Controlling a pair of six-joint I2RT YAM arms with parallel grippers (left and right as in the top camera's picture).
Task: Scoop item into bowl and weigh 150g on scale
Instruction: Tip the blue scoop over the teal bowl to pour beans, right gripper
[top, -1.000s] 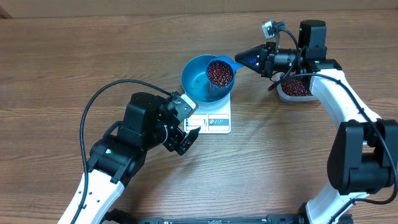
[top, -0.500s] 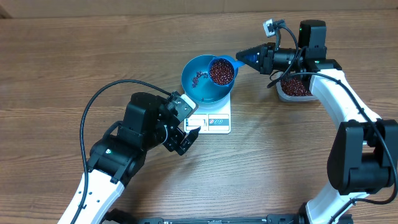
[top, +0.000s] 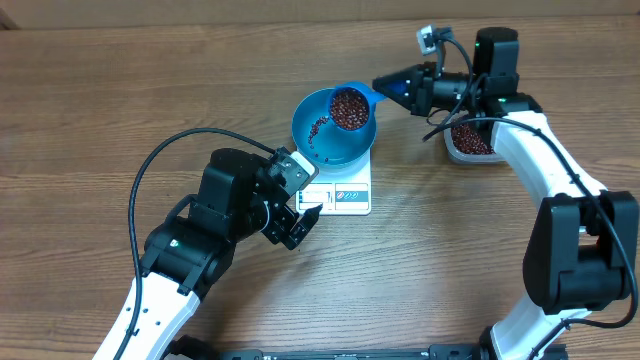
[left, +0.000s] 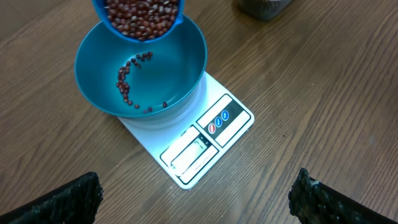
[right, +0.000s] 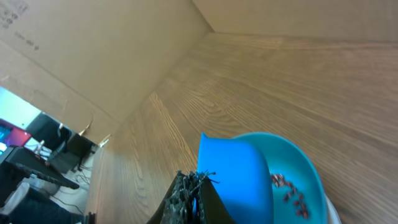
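Overhead, jaws of right gripper (top: 386, 87) clamp scoop (top: 352, 107); left gripper (top: 300, 226) gapes wide.

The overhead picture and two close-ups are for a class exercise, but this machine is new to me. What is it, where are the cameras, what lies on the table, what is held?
These are two robot arms at a table. One picture looks down from above; the other two come from a camera on each wrist. A white scale carries a blue bowl with a few beans in it; a clear tub of beans stands nearby. The right gripper is shut on a blue scoop full of beans, held over the bowl. The left gripper is open and empty.
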